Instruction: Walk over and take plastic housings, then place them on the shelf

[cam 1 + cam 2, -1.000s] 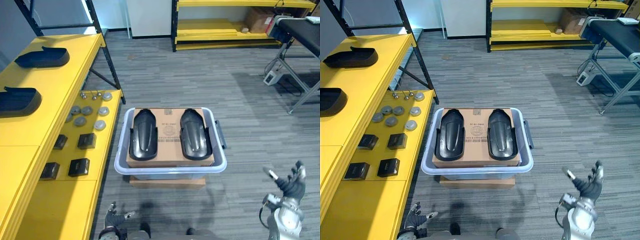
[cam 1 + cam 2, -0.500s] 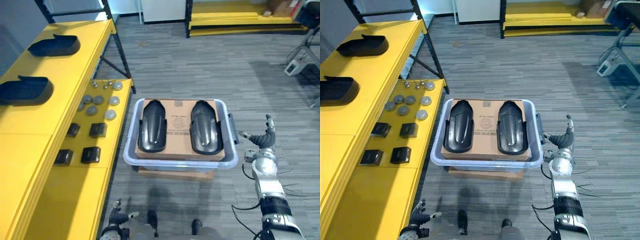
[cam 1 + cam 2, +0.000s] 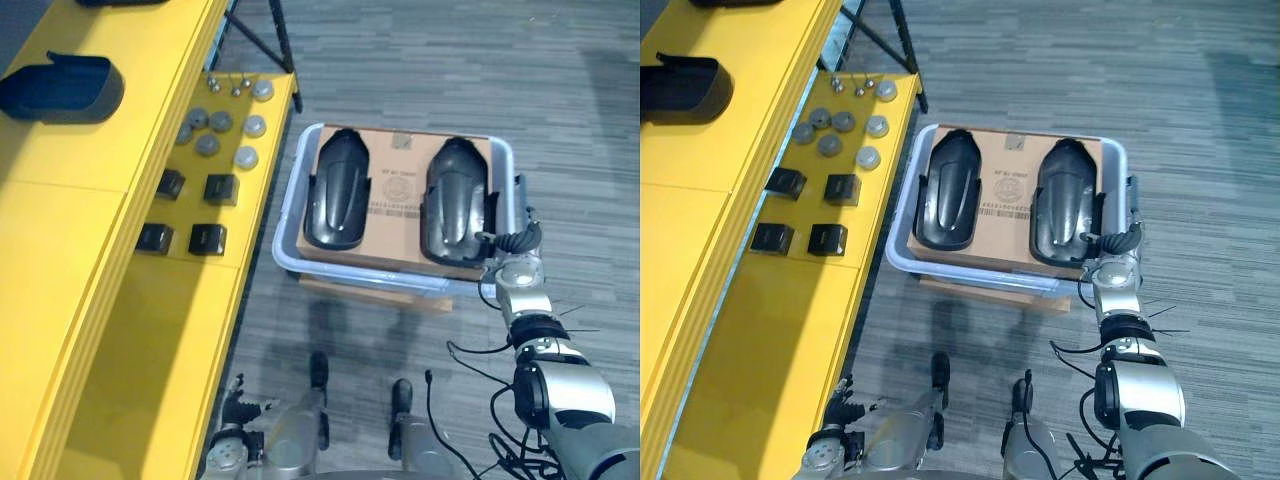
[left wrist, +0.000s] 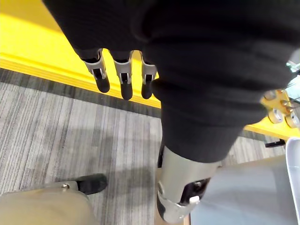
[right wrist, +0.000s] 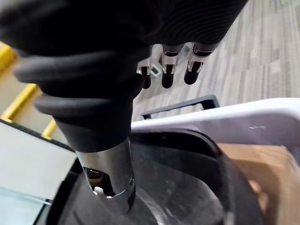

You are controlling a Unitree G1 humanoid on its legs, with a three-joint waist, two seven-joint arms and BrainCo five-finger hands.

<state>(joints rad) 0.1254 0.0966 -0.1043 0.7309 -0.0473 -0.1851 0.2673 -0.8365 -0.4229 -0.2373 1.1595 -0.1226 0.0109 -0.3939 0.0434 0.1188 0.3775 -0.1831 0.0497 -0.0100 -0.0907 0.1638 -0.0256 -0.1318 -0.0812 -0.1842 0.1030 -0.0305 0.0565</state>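
Two black plastic housings lie side by side on a cardboard box (image 3: pixel 396 186) inside a pale grey bin (image 3: pixel 284 252): the left housing (image 3: pixel 337 190) and the right housing (image 3: pixel 455 200). My right hand (image 3: pixel 512 244) hovers at the bin's right rim, beside the right housing, open and holding nothing. In the right wrist view its straight fingers (image 5: pixel 167 71) reach past the bin's rim (image 5: pixel 248 119) and the thumb hangs over the right housing (image 5: pixel 183 187). My left hand (image 3: pixel 234 410) hangs low at my side, its fingers (image 4: pixel 123 80) relaxed and empty.
A yellow shelf (image 3: pixel 120 150) runs along the left with another black housing (image 3: pixel 62 88) on its upper level. The lower level (image 3: pixel 215 290) carries round metal discs (image 3: pixel 222 123) and small black boxes (image 3: pixel 208 238). The bin sits on a flat board (image 3: pixel 370 296) on grey carpet.
The whole view has shifted down and closer to the bin. My right hand has come in from the open floor to the bin's right rim, next to the right housing.
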